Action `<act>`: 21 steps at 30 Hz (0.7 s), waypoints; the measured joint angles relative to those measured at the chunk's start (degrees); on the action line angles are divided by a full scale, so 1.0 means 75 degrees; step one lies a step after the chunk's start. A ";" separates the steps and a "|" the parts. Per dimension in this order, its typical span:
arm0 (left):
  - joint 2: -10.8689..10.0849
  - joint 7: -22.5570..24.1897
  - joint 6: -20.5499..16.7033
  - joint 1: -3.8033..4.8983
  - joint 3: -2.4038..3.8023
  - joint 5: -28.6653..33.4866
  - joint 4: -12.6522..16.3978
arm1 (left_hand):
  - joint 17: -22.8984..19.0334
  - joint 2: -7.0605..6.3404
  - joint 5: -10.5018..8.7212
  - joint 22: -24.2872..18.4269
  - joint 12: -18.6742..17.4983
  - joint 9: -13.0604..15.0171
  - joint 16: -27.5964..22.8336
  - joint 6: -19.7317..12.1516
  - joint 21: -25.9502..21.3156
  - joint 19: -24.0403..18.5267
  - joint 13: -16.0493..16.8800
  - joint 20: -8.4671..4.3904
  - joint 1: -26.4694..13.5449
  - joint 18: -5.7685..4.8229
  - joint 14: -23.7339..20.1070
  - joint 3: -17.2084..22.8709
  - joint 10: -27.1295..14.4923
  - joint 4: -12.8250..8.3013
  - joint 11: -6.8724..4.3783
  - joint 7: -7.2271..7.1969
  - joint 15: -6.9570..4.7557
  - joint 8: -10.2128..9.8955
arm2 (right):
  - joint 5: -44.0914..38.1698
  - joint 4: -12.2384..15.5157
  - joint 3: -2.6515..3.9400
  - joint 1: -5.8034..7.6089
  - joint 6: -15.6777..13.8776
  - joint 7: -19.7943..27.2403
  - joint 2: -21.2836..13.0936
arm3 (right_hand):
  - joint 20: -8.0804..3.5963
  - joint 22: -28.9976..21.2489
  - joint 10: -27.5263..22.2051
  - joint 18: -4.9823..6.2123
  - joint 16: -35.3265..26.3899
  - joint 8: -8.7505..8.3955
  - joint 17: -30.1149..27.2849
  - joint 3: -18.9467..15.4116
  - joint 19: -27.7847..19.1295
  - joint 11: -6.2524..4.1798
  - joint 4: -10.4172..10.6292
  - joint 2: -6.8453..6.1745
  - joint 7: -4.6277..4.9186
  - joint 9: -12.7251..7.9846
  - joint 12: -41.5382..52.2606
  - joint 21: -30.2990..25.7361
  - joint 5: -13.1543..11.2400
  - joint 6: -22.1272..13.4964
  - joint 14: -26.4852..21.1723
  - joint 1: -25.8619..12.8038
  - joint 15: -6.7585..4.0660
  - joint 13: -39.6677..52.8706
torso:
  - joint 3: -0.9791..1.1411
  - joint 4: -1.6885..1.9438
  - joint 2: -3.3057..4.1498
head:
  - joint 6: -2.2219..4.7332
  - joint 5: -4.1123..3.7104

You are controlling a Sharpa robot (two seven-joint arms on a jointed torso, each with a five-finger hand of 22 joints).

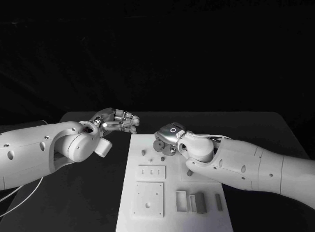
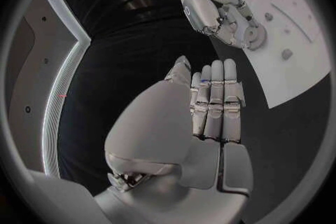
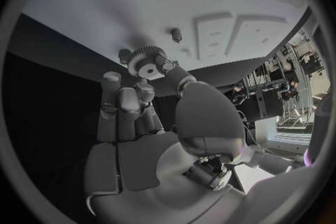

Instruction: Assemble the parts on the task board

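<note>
Over the far end of the white board (image 1: 173,193), the right hand (image 1: 168,138) pinches a small toothed gear (image 3: 147,61) between thumb and a fingertip, its other fingers (image 3: 117,106) extended close together. The gear hangs just above the board near a short peg (image 3: 176,35), its flat face turned toward the wrist camera; whether it touches the board cannot be told. Beside the board's far left corner, the left hand (image 1: 116,120) hovers above the black table (image 1: 94,193), fingers straight and side by side, holding nothing.
</note>
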 measured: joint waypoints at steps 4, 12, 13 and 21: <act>-0.0001 0.0000 -0.0003 0.0001 0.0000 -0.0001 0.0000 | 0.0000 0.0000 0.0000 0.0000 0.0000 0.0000 0.0000 0.0000 0.0000 0.0000 0.0000 0.0000 0.0000 0.0000 0.0000 0.0000 0.0000 0.0000 0.0000 0.0000 0.0000 0.0000 | -0.0017 -0.0059 -0.0001 0.0000 0.0004 -0.0004 0.0030 | 0.0000 0.0000 0.0001 0.0004 0.0000 -0.0018 -0.0002 0.0022 0.0000 0.0001 0.0022 0.0000 0.0000 0.0000 0.0000 0.0000 0.0000 0.0000 0.0001 0.0000 0.0000 -0.0007 | 0.0001 0.0000 0.0001 | 0.0006 0.0008; 0.0017 0.0000 -0.0004 0.0002 0.0000 -0.0002 -0.0001 | 0.0007 0.0000 0.0000 0.0000 0.0000 -0.0001 -0.0030 0.0000 0.0000 0.0000 0.0000 0.0000 0.0000 -0.0002 0.0000 0.0000 0.0000 0.0000 0.0000 0.0000 0.0000 0.0000 | -0.0019 -0.0251 -0.0055 -0.0007 0.0015 0.0007 0.0131 | 0.0001 0.0000 0.0013 0.0009 0.0000 -0.0031 -0.0001 0.0022 0.0000 0.0012 0.0022 0.0000 0.0000 0.0001 -0.0030 0.0000 0.0000 0.0001 0.0002 0.0000 0.0002 -0.0014 | 0.0001 0.0005 0.0003 | 0.0014 0.0016; 0.0021 0.0000 -0.0004 0.0002 0.0000 -0.0002 -0.0002 | 0.0007 0.0000 0.0000 0.0000 0.0000 0.0000 -0.0030 0.0000 0.0000 0.0000 0.0000 0.0000 0.0000 -0.0002 0.0000 0.0000 0.0000 0.0000 0.0000 0.0000 0.0000 0.0000 | -0.0019 -0.0270 -0.0055 -0.0010 0.0015 0.0010 0.0138 | 0.0001 0.0000 0.0013 0.0010 0.0000 -0.0036 -0.0001 0.0022 0.0000 0.0012 0.0022 0.0000 -0.0001 0.0001 -0.0030 0.0000 0.0000 0.0001 0.0002 0.0000 0.0002 -0.0015 | 0.0001 0.0005 0.0003 | 0.0014 0.0016; 0.0029 -0.0002 -0.0004 0.0003 0.0001 -0.0003 0.0000 | 0.0014 0.0000 0.0000 0.0000 0.0000 0.0006 -0.0030 0.0000 0.0000 0.0001 0.0000 0.0001 0.0000 -0.0007 0.0000 0.0000 0.0000 0.0000 0.0000 0.0000 0.0000 0.0000 | 0.0005 -0.0354 -0.0055 -0.0010 0.0008 0.0035 0.0180 | 0.0002 0.0000 0.0014 0.0012 0.0000 -0.0043 -0.0004 0.0022 0.0001 0.0013 0.0023 0.0000 -0.0001 0.0000 -0.0030 0.0000 0.0000 0.0002 0.0003 0.0000 0.0003 -0.0015 | 0.0001 0.0001 0.0007 | 0.0003 0.0010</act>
